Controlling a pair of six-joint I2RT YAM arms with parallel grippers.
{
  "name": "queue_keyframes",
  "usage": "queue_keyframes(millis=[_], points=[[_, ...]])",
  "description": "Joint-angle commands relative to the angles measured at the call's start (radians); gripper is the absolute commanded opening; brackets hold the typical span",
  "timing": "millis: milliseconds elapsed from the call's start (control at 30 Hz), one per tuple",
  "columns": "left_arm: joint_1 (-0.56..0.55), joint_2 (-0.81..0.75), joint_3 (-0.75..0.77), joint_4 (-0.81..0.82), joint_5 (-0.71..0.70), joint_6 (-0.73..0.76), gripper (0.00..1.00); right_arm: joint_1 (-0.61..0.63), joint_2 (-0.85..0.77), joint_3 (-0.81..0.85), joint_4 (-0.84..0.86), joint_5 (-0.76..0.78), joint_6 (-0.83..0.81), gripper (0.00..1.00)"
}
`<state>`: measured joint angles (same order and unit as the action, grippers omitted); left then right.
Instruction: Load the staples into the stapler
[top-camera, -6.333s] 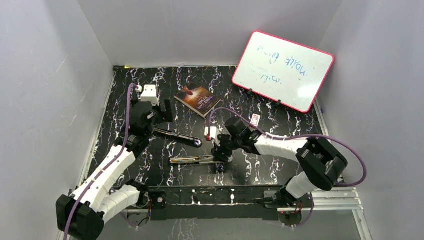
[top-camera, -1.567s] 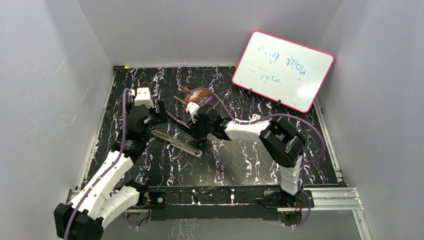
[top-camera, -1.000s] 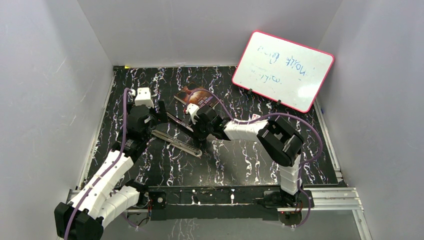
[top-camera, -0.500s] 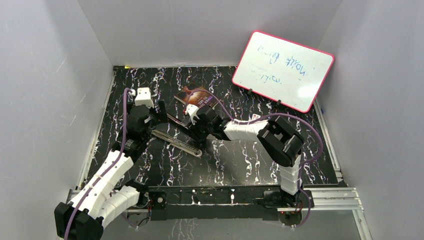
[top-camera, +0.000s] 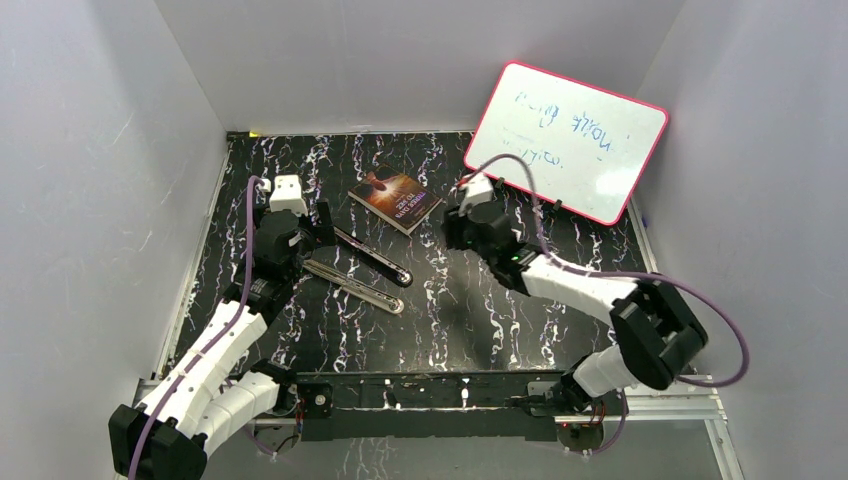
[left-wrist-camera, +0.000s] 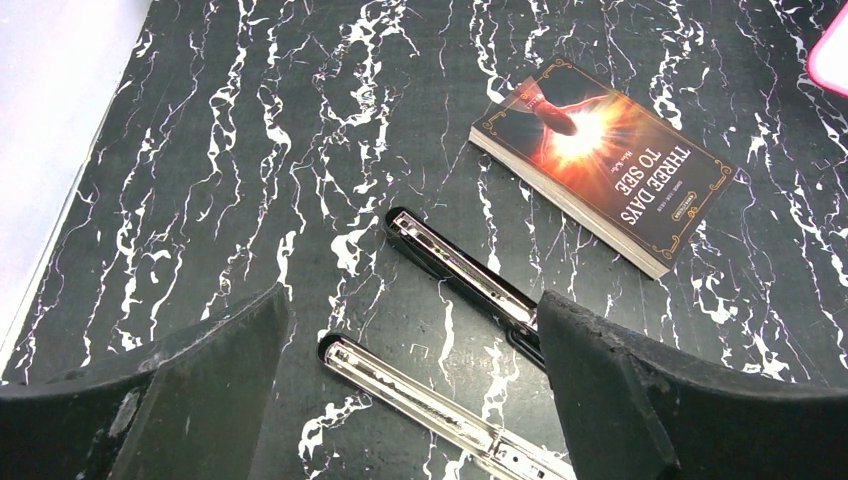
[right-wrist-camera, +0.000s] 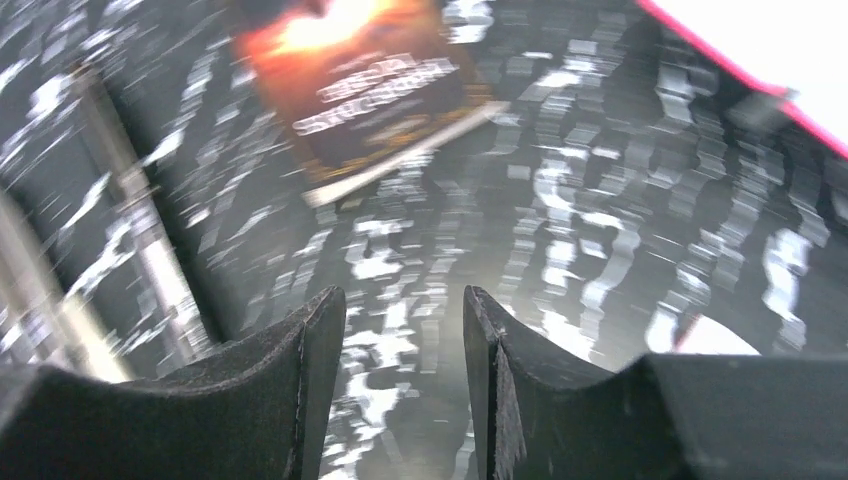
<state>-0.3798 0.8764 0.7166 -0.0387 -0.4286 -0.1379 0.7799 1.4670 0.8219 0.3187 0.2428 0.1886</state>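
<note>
Marbled table (top-camera: 450, 330); staplers (left-wrist-camera: 465, 280) crisp left-wrist, blurred right-wrist

top view: table (top-camera: 480, 330) fills mid frame. two staplers lie opened out left of centre, side by side, both slanting from upper left to lower right. lower one (top-camera: 352, 285) sits just below-left of the upper one, with a narrow gap between. book (top-camera: 396, 197) lies flat above the staplers, near the upper one, not touching. whiteboard (top-camera: 565, 140) stands tilted at upper right, well apart from the staplers, with its lower edge on the table.
</note>
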Motion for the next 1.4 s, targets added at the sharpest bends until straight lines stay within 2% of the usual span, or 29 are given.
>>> queue_keyframes(millis=[0,200,433,800,1133,1367], points=[[0.009,-0.006,0.013,0.007,0.002,0.001,0.93,-0.158,-0.102,-0.071,-0.07,0.254,0.206,0.55],[0.008,-0.001,0.015,0.008,0.01,0.001,0.93,-0.315,-0.138,-0.118,-0.168,0.267,0.259,0.61],[0.009,-0.021,0.005,0.015,0.01,0.002,0.93,-0.407,-0.056,-0.097,-0.202,0.145,0.277,0.7],[0.01,-0.019,0.009,0.007,0.007,0.006,0.94,-0.42,0.096,-0.021,-0.202,0.015,0.258,0.73],[0.01,-0.024,0.009,0.008,0.007,0.01,0.94,-0.418,0.181,0.035,-0.283,0.099,0.219,0.69],[0.01,-0.028,0.009,0.009,0.004,0.012,0.94,-0.418,0.217,0.047,-0.294,0.098,0.195,0.66]])
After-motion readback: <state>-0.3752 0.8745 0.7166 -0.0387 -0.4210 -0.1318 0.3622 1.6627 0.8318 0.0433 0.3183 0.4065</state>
